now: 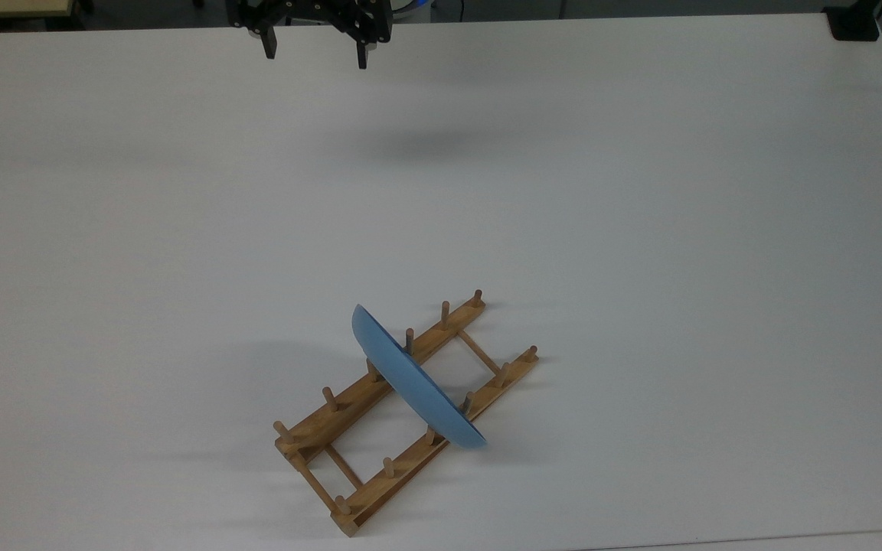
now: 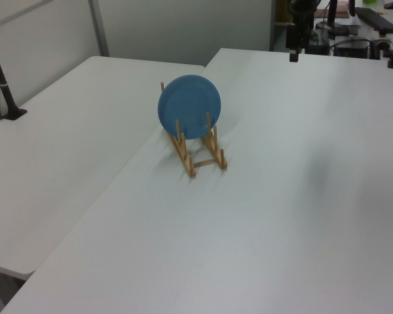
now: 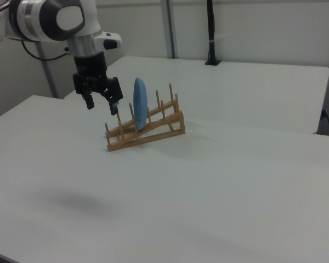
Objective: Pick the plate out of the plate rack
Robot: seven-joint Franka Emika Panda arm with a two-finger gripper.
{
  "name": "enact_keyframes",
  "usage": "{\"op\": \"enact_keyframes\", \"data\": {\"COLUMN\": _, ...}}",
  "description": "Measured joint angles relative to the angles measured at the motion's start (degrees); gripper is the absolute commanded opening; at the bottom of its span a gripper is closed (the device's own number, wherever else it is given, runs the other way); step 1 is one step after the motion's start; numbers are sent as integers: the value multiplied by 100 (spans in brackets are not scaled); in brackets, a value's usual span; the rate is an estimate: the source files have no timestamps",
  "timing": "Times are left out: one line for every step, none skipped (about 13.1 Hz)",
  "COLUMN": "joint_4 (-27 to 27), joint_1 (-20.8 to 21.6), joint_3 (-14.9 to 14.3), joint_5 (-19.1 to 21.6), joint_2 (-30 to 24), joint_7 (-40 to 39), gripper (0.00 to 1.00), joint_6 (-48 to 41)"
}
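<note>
The black two-finger gripper (image 1: pixel 315 55) hangs spread wide and empty, well apart from the round glossy blue plate (image 1: pixel 416 380) standing upright in the light brown wooden plate rack (image 1: pixel 349 413).

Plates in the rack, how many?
1: the plate stands on edge across the middle of the plate rack, held between its pegs. Nothing suggests a second one hidden behind it.
</note>
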Motion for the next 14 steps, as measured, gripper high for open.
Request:
{"op": "enact_keyframes", "data": {"joint_4": 0, "joint_1": 0, "joint_3": 0, "joint_5": 0, "joint_2": 0, "joint_7": -72, "gripper": 100, "joint_6": 0}}
{"op": "enact_keyframes", "data": {"joint_4": 0, "joint_1": 0, "joint_3": 0, "joint_5": 0, "joint_2": 0, "joint_7": -77, "gripper": 100, "joint_6": 0}}
{"op": "enact_keyframes", "data": {"joint_4": 0, "joint_1": 0, "joint_3": 0, "joint_5": 0, "joint_2": 0, "joint_7": -83, "gripper": 100, "joint_6": 0}}
{"op": "enact_keyframes", "data": {"joint_4": 0, "joint_1": 0, "joint_3": 0, "joint_5": 0, "joint_2": 0, "joint_7": -86, "gripper": 100, "joint_6": 0}}
{"op": "enact_keyframes", "data": {"joint_4": 0, "joint_1": 0, "joint_3": 0, "joint_5": 0, "joint_2": 0, "joint_7": -88, "gripper": 100, "joint_6": 0}}
{"op": "enact_keyframes", "data": {"joint_4": 0, "joint_1": 0, "joint_3": -1, "joint_5": 0, "joint_2": 0, "joint_7": -89, "gripper": 100, "joint_6": 0}}
{"op": "enact_keyframes", "data": {"joint_4": 0, "joint_1": -1, "joint_3": -5, "joint_5": 0, "joint_2": 0, "joint_7": -91, "gripper": 100, "joint_6": 0}}
{"op": "enact_keyframes", "data": {"joint_4": 0, "joint_1": -1, "joint_3": -6, "joint_5": 0, "joint_2": 0, "joint_7": -96, "gripper": 100, "joint_6": 0}}
{"op": "enact_keyframes", "data": {"joint_4": 0, "joint_1": -1, "joint_3": -6, "joint_5": 0, "joint_2": 0, "joint_7": -101, "gripper": 100, "joint_6": 0}}
{"op": "enact_keyframes", "data": {"joint_4": 5, "joint_1": -1, "joint_3": -6, "joint_5": 0, "joint_2": 0, "joint_7": -104, "gripper": 100, "joint_6": 15}}
{"op": "enact_keyframes", "data": {"joint_4": 18, "joint_1": 0, "joint_3": -5, "joint_5": 0, "joint_2": 1, "joint_7": -109, "gripper": 100, "joint_6": 58}}
{"op": "enact_keyframes", "data": {"joint_4": 30, "joint_1": 2, "joint_3": 3, "joint_5": 0, "joint_2": 8, "joint_7": -119, "gripper": 100, "joint_6": 199}}
{"op": "enact_keyframes", "data": {"joint_4": 43, "joint_1": 15, "joint_3": 16, "joint_5": -6, "joint_2": 27, "joint_7": -123, "gripper": 100, "joint_6": 470}}
{"op": "enact_keyframes", "data": {"joint_4": 55, "joint_1": 39, "joint_3": 20, "joint_5": -9, "joint_2": 44, "joint_7": -126, "gripper": 100, "joint_6": 676}}
